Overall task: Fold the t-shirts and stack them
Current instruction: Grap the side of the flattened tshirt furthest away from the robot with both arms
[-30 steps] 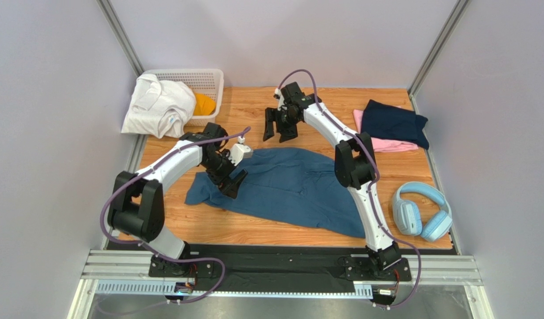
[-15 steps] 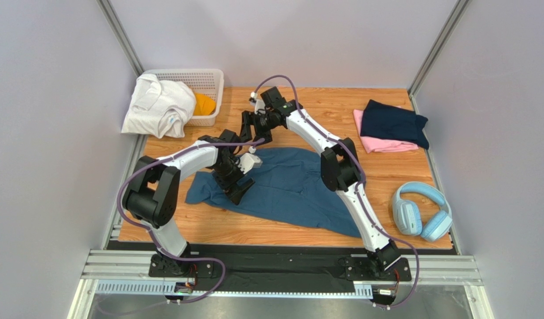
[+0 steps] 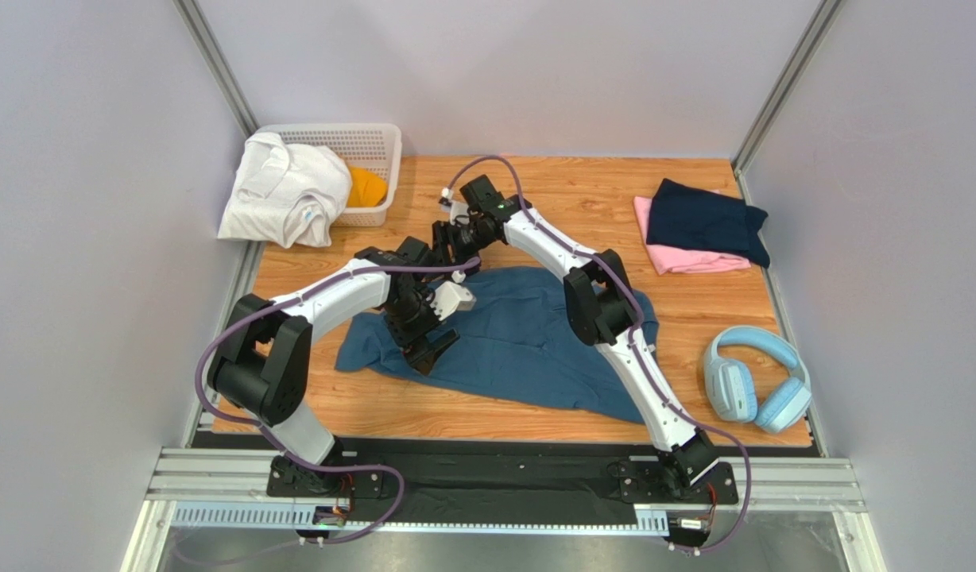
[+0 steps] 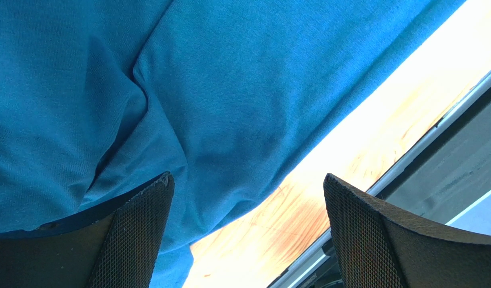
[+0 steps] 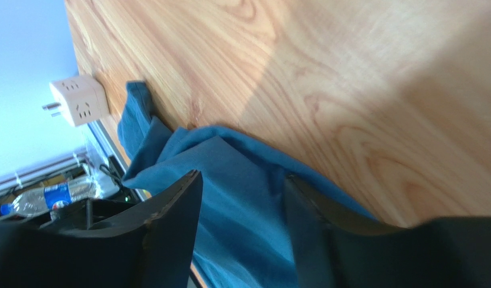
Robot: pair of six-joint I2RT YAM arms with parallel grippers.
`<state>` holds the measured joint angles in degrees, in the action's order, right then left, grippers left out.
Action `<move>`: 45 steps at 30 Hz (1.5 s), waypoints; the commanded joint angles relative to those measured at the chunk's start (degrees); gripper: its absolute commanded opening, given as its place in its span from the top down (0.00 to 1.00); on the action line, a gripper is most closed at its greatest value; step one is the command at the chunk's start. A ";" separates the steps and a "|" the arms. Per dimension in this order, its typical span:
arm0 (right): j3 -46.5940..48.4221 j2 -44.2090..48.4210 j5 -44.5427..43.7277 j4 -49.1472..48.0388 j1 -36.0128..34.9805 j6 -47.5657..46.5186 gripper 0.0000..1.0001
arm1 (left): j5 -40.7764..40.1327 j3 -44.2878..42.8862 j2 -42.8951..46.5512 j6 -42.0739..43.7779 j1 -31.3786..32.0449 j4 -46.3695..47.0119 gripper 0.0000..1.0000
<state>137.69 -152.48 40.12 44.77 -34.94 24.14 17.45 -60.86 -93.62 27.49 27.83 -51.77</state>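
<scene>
So the big slate-blue t-shirt (image 3: 531, 348) is lying unfolded across the middle of the counter. It's mostly flat but rumpled, running on a slant from the left side down toward the near edge, with soft creases bunched at its left end. Over by the far right corner, the navy t-shirt (image 3: 705, 221) is folded and sits on the folded pink t-shirt (image 3: 686, 261), which peeks out underneath. The white garment (image 3: 284, 191) is a crumpled heap at the far left corner, spilling past the left edge, and the orange garment (image 3: 365, 187) is touching it.

Even, soft light overhead — right wrist view soft-focused, the table (image 4: 374, 132) overexposed.
</scene>
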 commanded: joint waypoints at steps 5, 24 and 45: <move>-9.01 7.11 1.99 2.50 -1.45 -4.27 1.00 | -0.14 -0.14 1.60 1.61 0.38 -0.62 0.00; -23.95 28.81 -2.68 4.89 -4.52 -7.09 1.00 | -2.34 -19.03 1.08 -6.74 -19.31 3.25 0.00; -43.89 36.21 -7.07 5.06 -12.87 -7.44 0.86 | 2.15 -23.60 -12.81 -10.70 -13.77 2.20 0.00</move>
<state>99.02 -120.18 31.07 51.05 -44.73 17.78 19.53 -81.60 -106.78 19.20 13.52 -50.96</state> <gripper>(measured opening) 0.043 0.994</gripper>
